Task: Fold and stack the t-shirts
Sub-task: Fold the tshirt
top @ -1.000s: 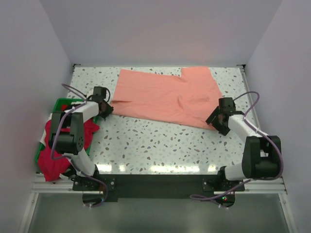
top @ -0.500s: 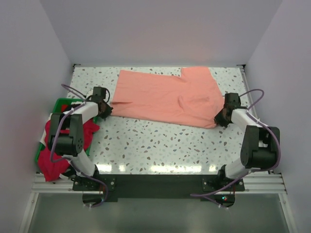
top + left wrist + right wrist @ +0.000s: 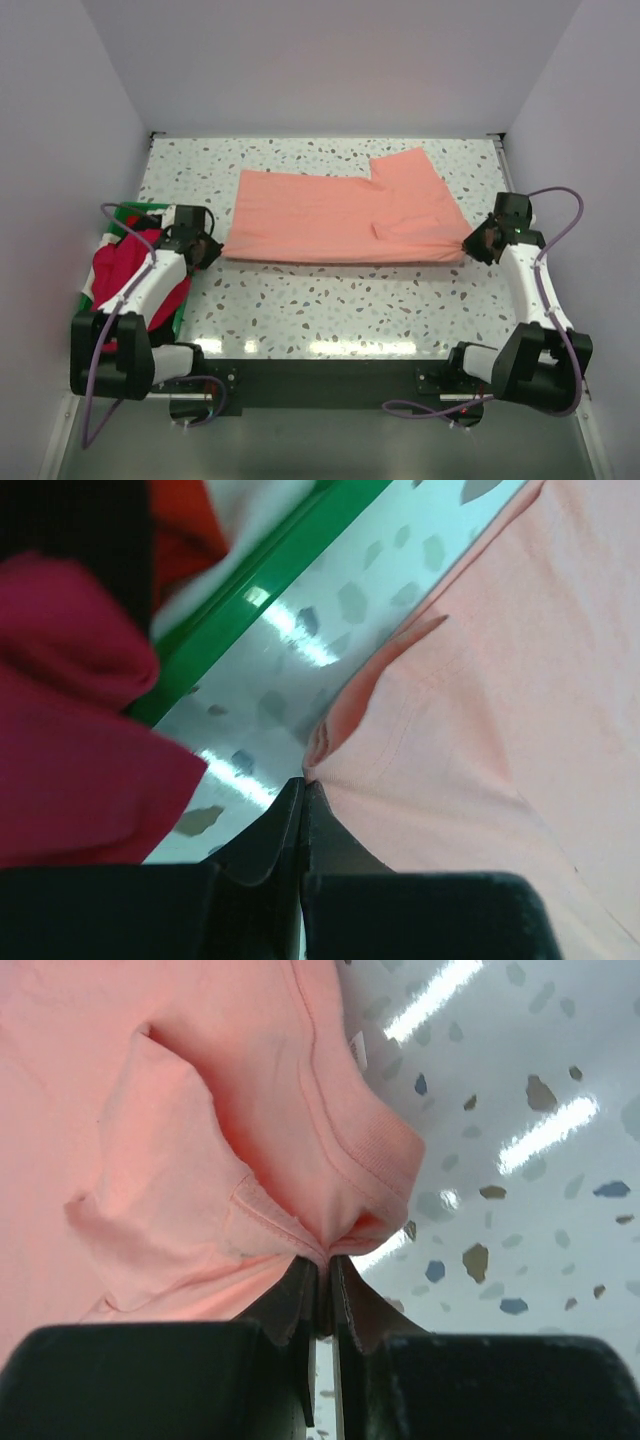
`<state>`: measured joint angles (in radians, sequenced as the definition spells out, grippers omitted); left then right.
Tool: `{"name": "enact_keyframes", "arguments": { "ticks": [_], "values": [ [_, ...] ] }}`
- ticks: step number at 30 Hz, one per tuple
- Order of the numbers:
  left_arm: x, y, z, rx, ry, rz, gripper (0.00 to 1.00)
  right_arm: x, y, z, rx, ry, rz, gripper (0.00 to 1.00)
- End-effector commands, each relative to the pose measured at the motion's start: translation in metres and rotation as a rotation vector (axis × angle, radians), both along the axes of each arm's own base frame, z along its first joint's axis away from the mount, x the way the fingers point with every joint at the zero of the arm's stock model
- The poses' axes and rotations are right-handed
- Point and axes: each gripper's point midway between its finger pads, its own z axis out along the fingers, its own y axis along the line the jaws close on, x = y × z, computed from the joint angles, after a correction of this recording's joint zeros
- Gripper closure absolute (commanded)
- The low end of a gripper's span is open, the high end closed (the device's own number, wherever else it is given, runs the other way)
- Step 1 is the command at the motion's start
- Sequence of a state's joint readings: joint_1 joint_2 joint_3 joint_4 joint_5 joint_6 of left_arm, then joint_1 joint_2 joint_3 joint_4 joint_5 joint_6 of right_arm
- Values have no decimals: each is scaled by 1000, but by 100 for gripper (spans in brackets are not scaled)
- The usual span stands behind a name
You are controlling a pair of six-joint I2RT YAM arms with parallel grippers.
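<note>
A salmon-pink t-shirt [image 3: 340, 210] lies spread across the middle of the speckled table, its near edge stretched straight between my two grippers. My left gripper [image 3: 208, 250] is shut on the shirt's near left corner; in the left wrist view the jaws [image 3: 303, 785] meet on the hem of the pink cloth [image 3: 500, 680]. My right gripper [image 3: 470, 243] is shut on the near right corner, where a gathered fold of the pink shirt [image 3: 180, 1110] is pinched at the jaw tips [image 3: 328, 1265]. A crimson red t-shirt [image 3: 130, 270] is heaped in the bin on the left.
The green plastic bin [image 3: 120, 212] stands at the table's left edge, right beside my left gripper; its rim [image 3: 270, 590] runs close by the pink corner, with crimson cloth [image 3: 70, 730] spilling over it. Grey walls close in the left, right and back.
Both grippers have shut on the pink shirt's near corners and moved outward, the left also nearer. The shirt has been drawn flatter, its near edge pulled straight.
</note>
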<state>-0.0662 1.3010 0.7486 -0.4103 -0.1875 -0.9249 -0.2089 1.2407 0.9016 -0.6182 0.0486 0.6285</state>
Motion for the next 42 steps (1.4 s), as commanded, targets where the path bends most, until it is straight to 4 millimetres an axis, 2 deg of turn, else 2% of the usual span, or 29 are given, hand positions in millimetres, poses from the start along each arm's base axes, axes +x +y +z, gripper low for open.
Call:
{"name": "enact_keyframes", "arguments": {
  "ticks": [1,4,5,7,8,9,11,12,14,18,19,20,22,23,24,25,26,27,28,30,32,34,35,36,37,38,39,40,42],
  "values": [
    [-34,14,-7,32,29,70,100,-29,-6,4,-33,21,-17,94],
    [-54,15,-10,24,20,78,100,-45,3,2,-3,6,-31,84],
    [-62,15,-11,23,17,79,98,-49,4,2,1,-1,-32,77],
    [-67,16,-11,22,12,80,82,-54,5,2,1,5,-35,66],
    [-69,15,-9,20,2,78,72,-59,3,2,-12,19,-45,49],
    [-69,15,-8,20,-5,75,53,-60,2,5,-15,13,-52,37],
    [-64,14,3,21,-39,54,40,-59,0,12,-26,5,-54,12],
    [-57,13,10,22,-71,44,36,-56,1,16,-27,-8,-38,11],
    [-38,11,32,34,-137,2,36,-43,1,26,-31,-59,-14,11],
    [7,2,58,33,-201,-64,37,-3,27,44,54,-168,139,11],
    [38,-4,55,37,-170,-92,38,28,43,56,27,-182,212,11],
    [38,-4,55,37,-170,-92,38,29,43,56,27,-182,213,11],
    [65,-8,52,37,-160,-102,39,49,46,52,-33,-157,241,11],
    [73,-10,49,39,-151,-107,40,63,55,63,-41,-188,275,12],
    [83,-12,49,40,-156,-113,40,73,56,64,-50,-196,293,12],
    [100,-12,45,52,-142,-114,40,88,61,55,-38,-188,312,13],
    [110,-14,44,54,-141,-121,41,103,60,66,-55,-222,325,13],
    [119,-16,42,56,-139,-127,41,113,59,67,-61,-229,331,13],
    [138,-17,39,72,-139,-144,42,127,59,67,-71,-248,337,14],
    [155,-18,35,98,-123,-153,43,154,59,61,-81,-252,363,17],
    [184,-16,31,137,-126,-171,44,180,59,55,-90,-267,376,21],
    [210,-14,27,178,-128,-185,44,200,59,61,-109,-301,384,23],
    [218,-13,26,193,-129,-192,45,209,57,49,-119,-284,387,23],
    [236,-14,25,207,-142,-201,46,216,55,48,-129,-291,387,23],
    [243,-11,24,236,-137,-210,47,225,53,53,-144,-304,386,25],
    [247,-10,19,247,-120,-214,48,230,53,52,-157,-303,394,26],
    [261,-11,17,258,-126,-221,49,236,52,41,-160,-288,398,26],
    [266,-9,14,280,-119,-225,49,244,52,46,-164,-303,398,27],
    [277,-10,5,294,-109,-237,50,253,51,40,-172,-305,406,27]
  ]
}}
